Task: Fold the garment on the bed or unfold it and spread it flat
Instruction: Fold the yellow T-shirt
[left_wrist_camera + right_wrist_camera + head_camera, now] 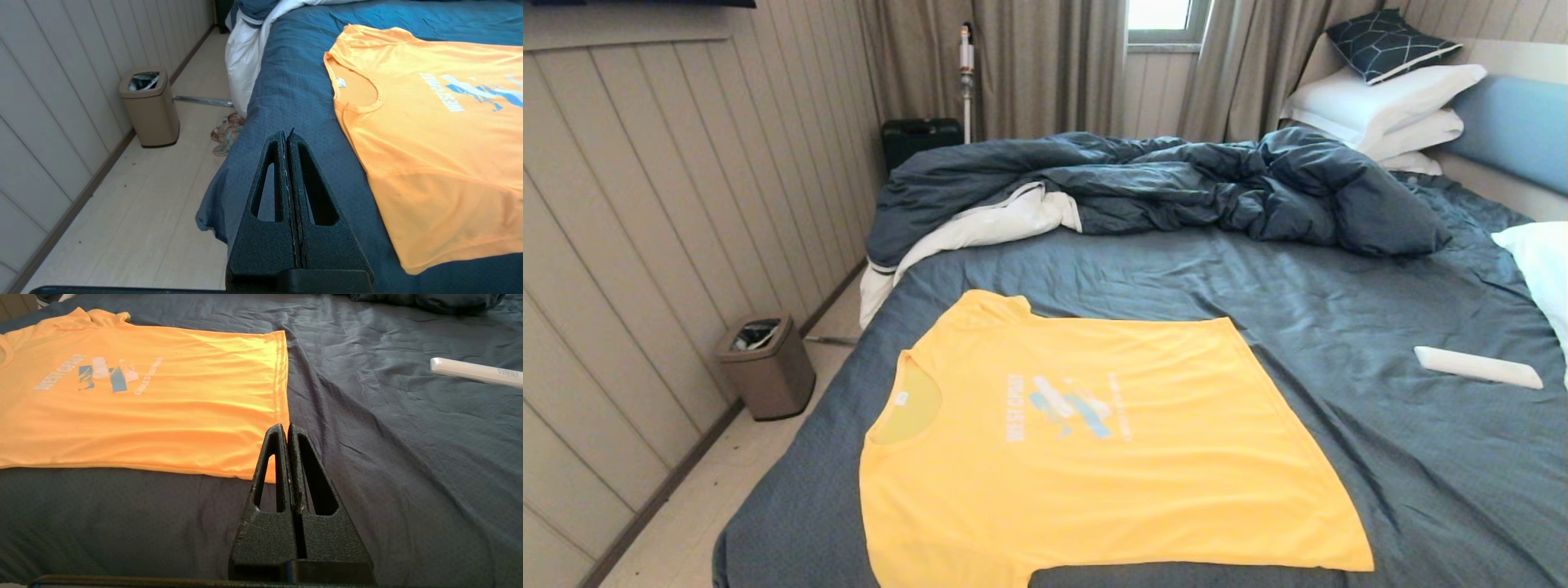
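Yellow shirt, head view: the garment (1094, 457) lies spread flat on the near part of the bed (1339, 327), chest side up, with its neck hole toward the robot's left.
Sleeve, head view: one short sleeve points toward the far side of the bed; the other runs off the near edge of the picture.
Duvet, head view: the dark-blue duvet (1160, 192) sits in a rumpled heap at the far side, well apart from the shirt.
Pillows, head view: the white pillows (1388, 110) are stacked by the headboard.
White stick thing, head view: a flat white object (1476, 367) lies on the sheet to the right of the shirt, not touching it.
Bin, head view: a brown bin (766, 367) stands on the floor by the wall.
Left gripper (287, 132), left wrist view: its two black fingers are pressed together with nothing between them. It hangs over the bed's edge, near the shirt's neck but not touching it.
Right gripper (284, 427), right wrist view: its fingers are pressed together too, with nothing in them. It sits just by the shirt's bottom hem corner.
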